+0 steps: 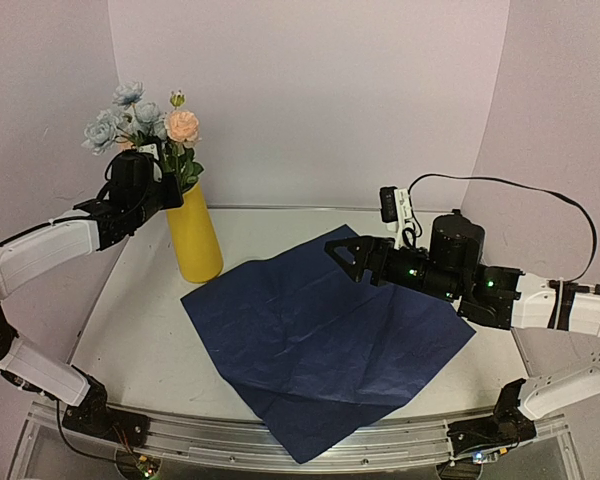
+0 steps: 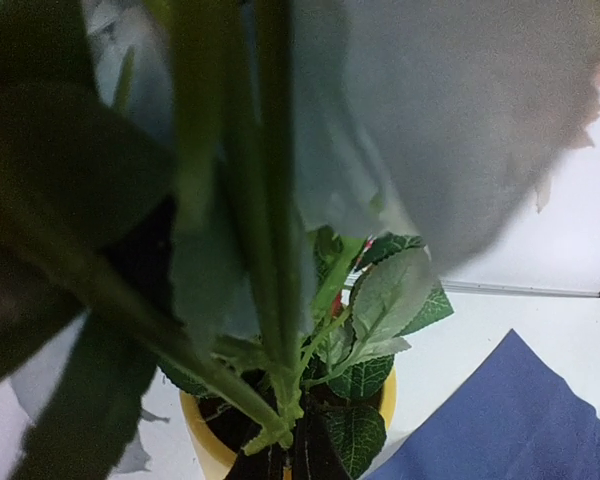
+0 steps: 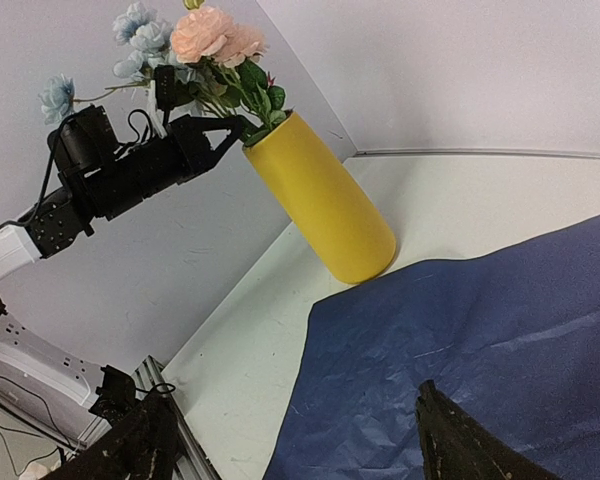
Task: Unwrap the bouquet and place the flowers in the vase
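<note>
The flowers (image 1: 145, 120), pale blue and peach blooms with no paper round them, stand with their stems in the mouth of the yellow vase (image 1: 195, 235) at the back left. My left gripper (image 1: 172, 185) is at the stems just above the vase rim and is shut on them. In the left wrist view the green stems (image 2: 270, 250) run down into the vase (image 2: 205, 445). In the right wrist view the blooms (image 3: 215, 40) top the vase (image 3: 325, 205). My right gripper (image 1: 342, 255) hovers open over the navy paper, nothing between its fingers (image 3: 450, 440).
The flat navy paper sheet (image 1: 320, 340) lies spread across the table's middle, one corner reaching the front rail (image 1: 310, 440) and one edge close to the vase base. Walls close in behind and at both sides.
</note>
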Motion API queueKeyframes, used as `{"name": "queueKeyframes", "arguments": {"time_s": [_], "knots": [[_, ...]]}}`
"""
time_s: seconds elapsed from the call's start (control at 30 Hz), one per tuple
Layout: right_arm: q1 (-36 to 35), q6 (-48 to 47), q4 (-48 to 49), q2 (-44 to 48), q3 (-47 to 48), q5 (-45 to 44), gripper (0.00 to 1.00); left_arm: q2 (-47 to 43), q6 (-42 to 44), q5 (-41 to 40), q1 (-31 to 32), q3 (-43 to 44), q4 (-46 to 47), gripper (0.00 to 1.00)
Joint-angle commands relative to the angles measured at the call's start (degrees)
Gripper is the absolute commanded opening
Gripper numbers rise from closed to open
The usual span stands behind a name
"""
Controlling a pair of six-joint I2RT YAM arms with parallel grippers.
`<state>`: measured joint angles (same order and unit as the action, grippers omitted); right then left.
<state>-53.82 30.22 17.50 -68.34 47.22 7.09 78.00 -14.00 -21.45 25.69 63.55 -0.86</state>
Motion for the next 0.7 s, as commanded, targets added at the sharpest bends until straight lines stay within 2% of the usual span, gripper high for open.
{"name": "queueKeyframes", "arguments": {"time_s": [0.0, 0.13, 0.33, 0.67], "knots": [[-0.23, -0.27, 1.05, 0.35, 0.39, -0.19, 0.83, -1.07, 0.2, 0.1, -0.02, -0.38, -1.41, 0.01], [-0.2, -0.28, 1.05, 0.18, 0.59, -0.1, 0.83, -0.97, 1.34, 0.05, 0.04, 0.98, -1.64, 0.1], [-0.2, -0.41, 1.1, 0.13, 0.68, -0.19, 0.83, -1.15, 2.39, 0.05, -0.02, 3.66, -2.27, 0.37], [-0.23, -0.62, 1.18, -0.37, 1.03, -0.06, 0.83, -6.84, 0.57, 3.3, -0.02, 3.4, -6.05, 0.56]]}}
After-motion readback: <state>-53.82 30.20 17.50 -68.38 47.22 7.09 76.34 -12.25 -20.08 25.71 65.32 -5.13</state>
